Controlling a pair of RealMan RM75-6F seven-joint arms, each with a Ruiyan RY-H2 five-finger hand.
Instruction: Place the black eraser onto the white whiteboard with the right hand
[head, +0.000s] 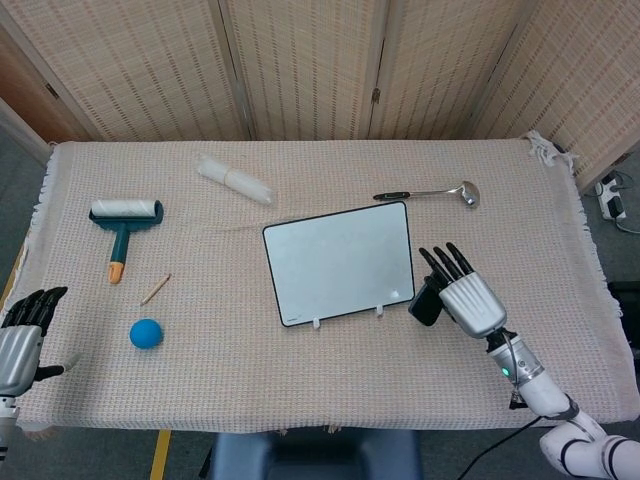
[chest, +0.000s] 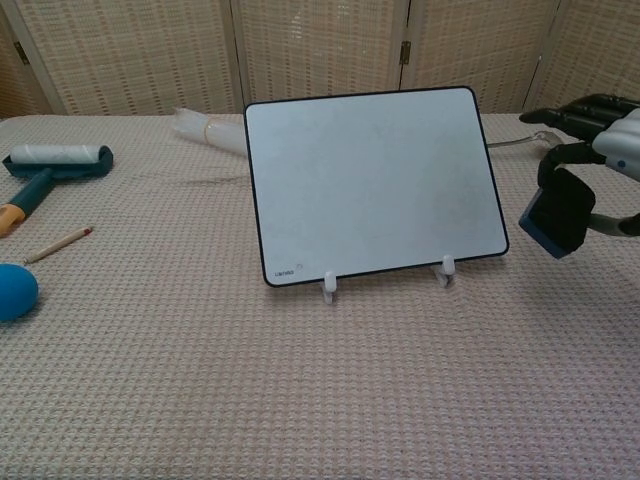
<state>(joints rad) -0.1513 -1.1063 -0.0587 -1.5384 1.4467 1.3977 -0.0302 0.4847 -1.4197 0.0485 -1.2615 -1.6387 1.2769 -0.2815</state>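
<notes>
one eraser, one whiteboard, two hands

The whiteboard stands propped near the middle of the surface, tilted back on its clips. Just beside its right edge, the right hand holds the eraser lifted above the surface, near the whiteboard's front right corner. Behind the whiteboard, toward the back edge, lies the ladle, right of centre, and the bundle of clear plastic, left of centre. The lint roller lies toward the left edge; in front of it come the pencil and then the ball. The left hand hangs at the front left corner, over the surface's edge.
</notes>
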